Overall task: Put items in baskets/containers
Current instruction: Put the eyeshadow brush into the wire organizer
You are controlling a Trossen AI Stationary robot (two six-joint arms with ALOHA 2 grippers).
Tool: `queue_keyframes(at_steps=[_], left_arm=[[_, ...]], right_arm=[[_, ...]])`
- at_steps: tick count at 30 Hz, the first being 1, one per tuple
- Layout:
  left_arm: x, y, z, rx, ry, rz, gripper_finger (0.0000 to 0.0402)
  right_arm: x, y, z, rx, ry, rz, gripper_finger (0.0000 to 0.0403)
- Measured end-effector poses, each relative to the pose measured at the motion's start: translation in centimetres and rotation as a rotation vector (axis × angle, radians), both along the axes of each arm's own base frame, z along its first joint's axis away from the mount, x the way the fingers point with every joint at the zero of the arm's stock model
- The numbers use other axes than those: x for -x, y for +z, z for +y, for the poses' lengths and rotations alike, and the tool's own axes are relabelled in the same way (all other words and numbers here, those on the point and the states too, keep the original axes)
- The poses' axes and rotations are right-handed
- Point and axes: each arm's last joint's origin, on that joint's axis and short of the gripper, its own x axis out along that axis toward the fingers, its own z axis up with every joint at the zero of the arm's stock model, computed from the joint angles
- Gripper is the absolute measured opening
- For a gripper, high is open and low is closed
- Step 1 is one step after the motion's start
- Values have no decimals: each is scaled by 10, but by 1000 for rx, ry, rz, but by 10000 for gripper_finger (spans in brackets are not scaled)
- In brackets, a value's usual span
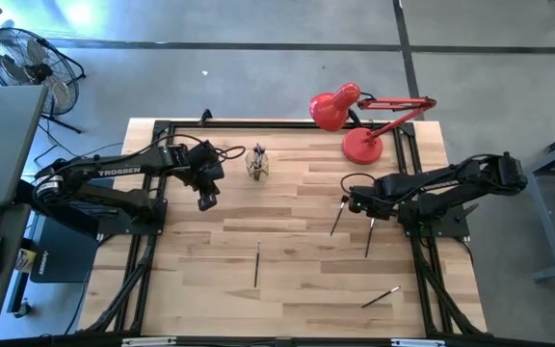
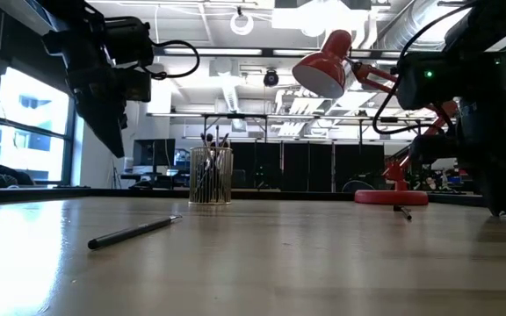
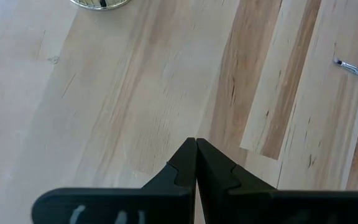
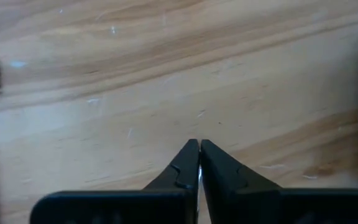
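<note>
We see the cup (image 1: 257,167) at the table's far side holding some sticks; three sticks (image 1: 256,264) lie loose nearer. Both grippers, left (image 1: 205,201) and right (image 1: 346,203), have jaws closed, the left empty, the right on a stick. We should open wide before descending on a stick. "TROSSEN" is written on the arm.
</note>
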Motion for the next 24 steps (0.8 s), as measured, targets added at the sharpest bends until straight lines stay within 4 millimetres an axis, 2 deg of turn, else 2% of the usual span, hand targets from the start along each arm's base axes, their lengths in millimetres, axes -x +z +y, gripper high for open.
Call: queue_keyframes(at_steps=[11,17,24], left_arm=[[0,0,0,11,19,0,0],[0,0,0,14,23,0,0],[0,0,0,22,35,0,0]], right_arm=[[-5,5,-1,9,87,-28,2],[-16,23,-2,90,137,-116,1],[-32,59,1,244,218,-226,1]])
